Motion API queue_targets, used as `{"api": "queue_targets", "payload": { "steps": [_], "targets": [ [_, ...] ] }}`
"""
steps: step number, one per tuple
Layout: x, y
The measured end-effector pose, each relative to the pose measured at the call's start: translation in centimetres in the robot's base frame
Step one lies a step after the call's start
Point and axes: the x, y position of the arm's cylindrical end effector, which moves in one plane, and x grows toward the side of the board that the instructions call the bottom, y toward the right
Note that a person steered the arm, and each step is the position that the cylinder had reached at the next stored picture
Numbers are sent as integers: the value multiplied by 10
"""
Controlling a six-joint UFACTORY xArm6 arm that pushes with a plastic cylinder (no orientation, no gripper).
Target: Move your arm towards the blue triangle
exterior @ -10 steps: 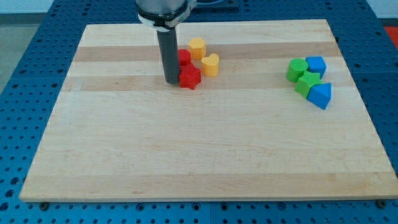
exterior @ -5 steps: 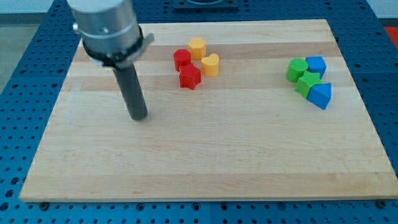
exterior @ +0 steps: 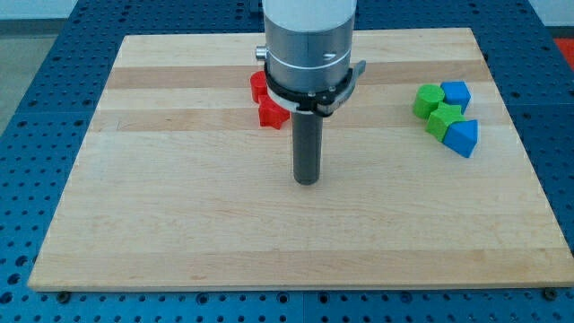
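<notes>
The blue triangle (exterior: 463,137) lies at the view's right, at the lower end of a small cluster. My tip (exterior: 307,179) rests on the board near its middle, well to the left of the blue triangle and a little lower in the view. It touches no block. The arm's grey body hides both yellow blocks and part of the red ones.
Two green blocks (exterior: 429,100) (exterior: 443,119) and a blue block (exterior: 456,93) sit against the blue triangle. A red star-like block (exterior: 271,114) and a red round block (exterior: 258,85) lie just above and left of the tip, partly behind the arm.
The tip went from beside the red blocks down to the view's left, then swung right to the board's middle, closer to the blue triangle. No block moved.
</notes>
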Motion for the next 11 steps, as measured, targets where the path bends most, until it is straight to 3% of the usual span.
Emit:
{"api": "queue_targets", "payload": {
  "steps": [3,4,6,9,11],
  "targets": [
    [94,0],
    [95,2],
    [93,83],
    [6,217],
    [-45,223]
  ]
}}
